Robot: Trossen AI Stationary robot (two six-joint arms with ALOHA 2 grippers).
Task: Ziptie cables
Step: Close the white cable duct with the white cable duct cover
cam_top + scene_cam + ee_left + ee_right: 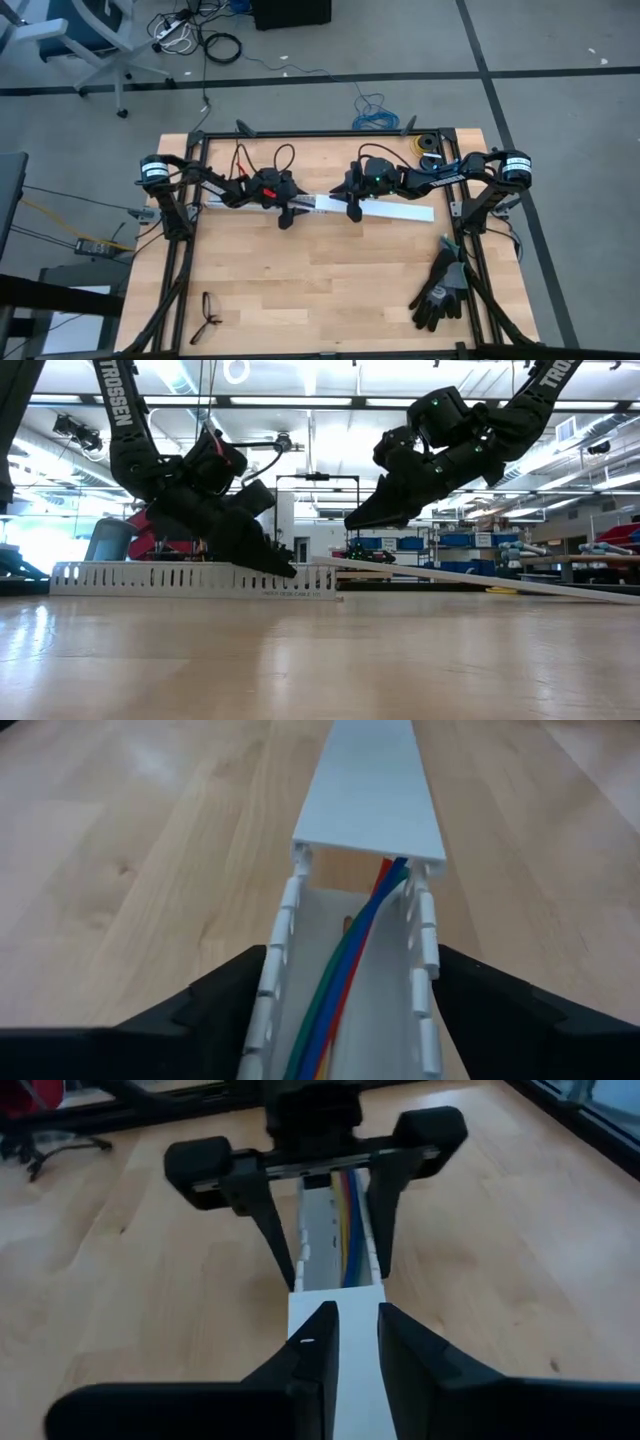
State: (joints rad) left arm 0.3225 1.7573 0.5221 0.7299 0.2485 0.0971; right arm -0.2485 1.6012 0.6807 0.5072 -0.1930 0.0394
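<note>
A white slotted duct (190,580) lies on the table with the cables (340,980), green, blue, red and orange wires, running along inside it. A flat white lid (390,210) rests with one end (370,840) on the duct's right end and slopes down to the table (560,588). My left gripper (350,1020) straddles the duct near that end. My right gripper (357,1345) hovers over the lid's raised end with only a narrow gap between its fingers and nothing in it. The low view shows air between it and the lid. The ziptie is out of view. My left gripper has the duct's two slotted side walls (272,970) between its fingers (215,1010), one finger outside each wall, near the end under the lid. The fingers come slanting down from the table's left and lie along the duct. The duct stays flat on the table.
Black gloves (440,290) lie near the right front corner and glasses (207,318) near the left front. A tape roll (430,145) sits at the far right. A coiled blue cable (372,112) lies on the floor beyond the far edge. Bare wood (330,280) spreads in front of the duct.
</note>
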